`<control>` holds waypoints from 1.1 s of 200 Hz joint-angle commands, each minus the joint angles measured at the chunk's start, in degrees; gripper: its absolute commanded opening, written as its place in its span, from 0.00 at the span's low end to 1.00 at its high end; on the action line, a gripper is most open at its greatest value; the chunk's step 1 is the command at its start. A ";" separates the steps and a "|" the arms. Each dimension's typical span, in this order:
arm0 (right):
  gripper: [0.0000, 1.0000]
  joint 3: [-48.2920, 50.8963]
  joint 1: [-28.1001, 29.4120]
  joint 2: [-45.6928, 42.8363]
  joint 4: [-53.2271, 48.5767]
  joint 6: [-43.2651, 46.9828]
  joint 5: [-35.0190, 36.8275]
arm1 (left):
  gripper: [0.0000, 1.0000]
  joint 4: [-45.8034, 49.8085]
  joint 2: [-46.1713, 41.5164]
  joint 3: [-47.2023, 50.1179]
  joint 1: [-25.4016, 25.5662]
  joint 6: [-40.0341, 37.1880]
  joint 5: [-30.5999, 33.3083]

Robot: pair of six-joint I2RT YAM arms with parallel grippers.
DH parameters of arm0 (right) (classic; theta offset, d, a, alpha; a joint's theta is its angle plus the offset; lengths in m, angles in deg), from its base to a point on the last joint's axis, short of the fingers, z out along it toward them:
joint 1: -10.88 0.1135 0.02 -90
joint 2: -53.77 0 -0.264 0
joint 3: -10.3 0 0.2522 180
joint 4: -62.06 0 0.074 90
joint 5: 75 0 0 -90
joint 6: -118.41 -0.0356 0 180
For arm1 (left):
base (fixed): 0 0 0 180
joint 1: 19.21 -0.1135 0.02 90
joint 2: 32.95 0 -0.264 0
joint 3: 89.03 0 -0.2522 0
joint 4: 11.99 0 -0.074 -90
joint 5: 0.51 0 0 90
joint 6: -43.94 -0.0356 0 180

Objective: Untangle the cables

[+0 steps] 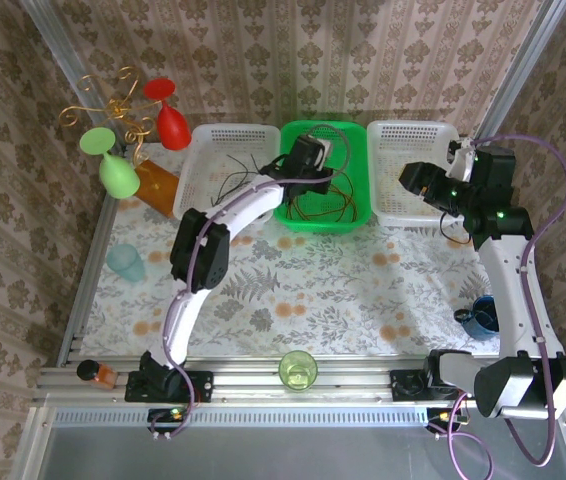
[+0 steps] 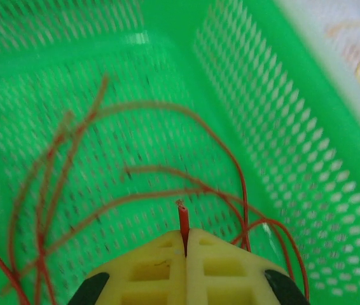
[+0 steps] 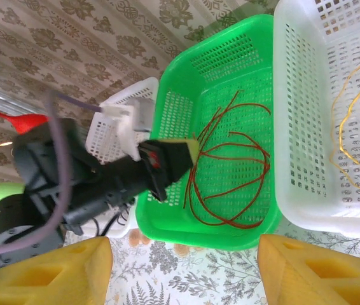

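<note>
Several red cables (image 3: 231,171) curl loosely in the green basket (image 1: 355,218) at the table's back middle. My left gripper (image 2: 186,234) hangs inside that basket, shut on the end of one red cable (image 2: 184,219), which sticks up between the yellow fingers (image 2: 218,267). In the top view the left gripper (image 1: 313,160) is over the basket's left half. Thin yellow cables (image 3: 348,140) lie in the right white basket (image 1: 413,210). Black cables (image 1: 235,178) lie in the left white basket (image 1: 203,140). My right gripper (image 3: 185,257) stands open over the right white basket, with nothing between its fingers.
A gold curly wire stand (image 1: 113,105) with red and green glass shapes is at the back left, an orange bottle (image 1: 153,185) beside it. A pale blue cup (image 1: 125,263), a green cup (image 1: 298,370) and a dark blue mug (image 1: 483,317) stand on the floral cloth.
</note>
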 commanded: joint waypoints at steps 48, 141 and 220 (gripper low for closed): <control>0.63 0.36 -0.40 -0.82 -1.67 1.22 -2.50 | 0.28 2.25 0.50 -1.58 -0.38 5.20 -6.39; 0.89 3.67 -0.40 -2.93 0.31 3.59 1.73 | 1.00 -6.16 -16.95 6.07 -2.15 -2.06 -3.28; 1.00 19.86 1.11 -3.96 19.18 5.92 19.23 | 1.00 -35.36 -51.02 55.53 -15.43 -1.98 2.24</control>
